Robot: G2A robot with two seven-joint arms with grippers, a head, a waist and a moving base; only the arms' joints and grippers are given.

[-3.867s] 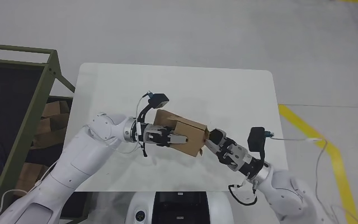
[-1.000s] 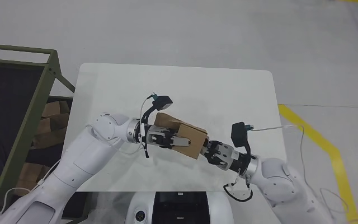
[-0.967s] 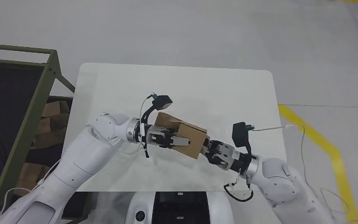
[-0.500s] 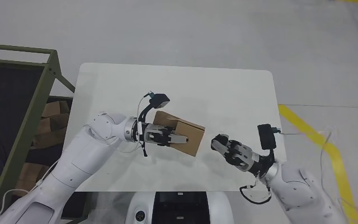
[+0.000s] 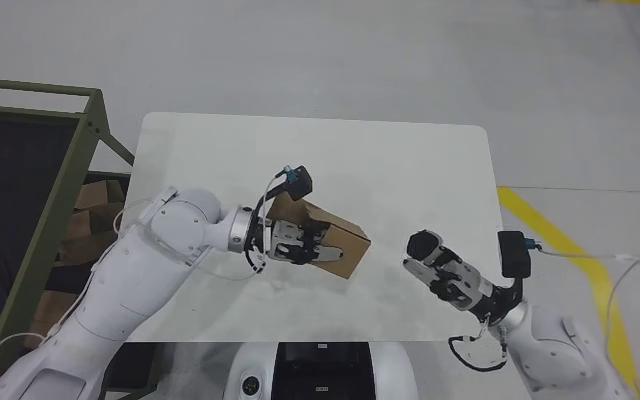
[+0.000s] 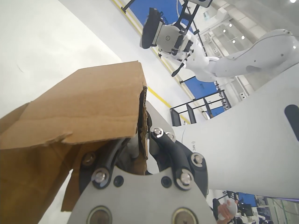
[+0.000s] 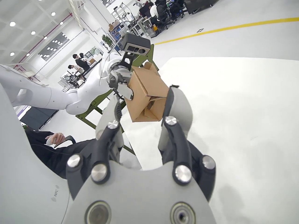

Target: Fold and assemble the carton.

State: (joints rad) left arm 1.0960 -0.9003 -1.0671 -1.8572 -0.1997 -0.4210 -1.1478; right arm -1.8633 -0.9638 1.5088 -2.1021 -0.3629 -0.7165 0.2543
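While the left gripper [image 6: 142,138] has its jaws pinched shut on the edge of one cardboard wall, one finger inside and one outside, the brown corrugated cardboard carton [image 5: 322,238] hangs tilted above the white tabletop [image 5: 400,160], a little toward the robot's side of its middle. From the right wrist view the carton [image 7: 146,92] shows its open end, with flaps folded inward and a dark hollow between them. That end faces the right gripper [image 5: 422,250], which sits over the tabletop's near right part, apart from the carton and touching nothing. Its jaws are partly open and hold nothing.

By my count there is one carton, held by one gripper only, and two grippers in all.

Off the tabletop's left edge stands one olive-green metal frame [image 5: 70,160], with loose brown cardboard pieces [image 5: 90,220] lying low inside it; how many pieces I cannot tell. One yellow line [image 5: 560,240] runs across the pale floor on the right side.
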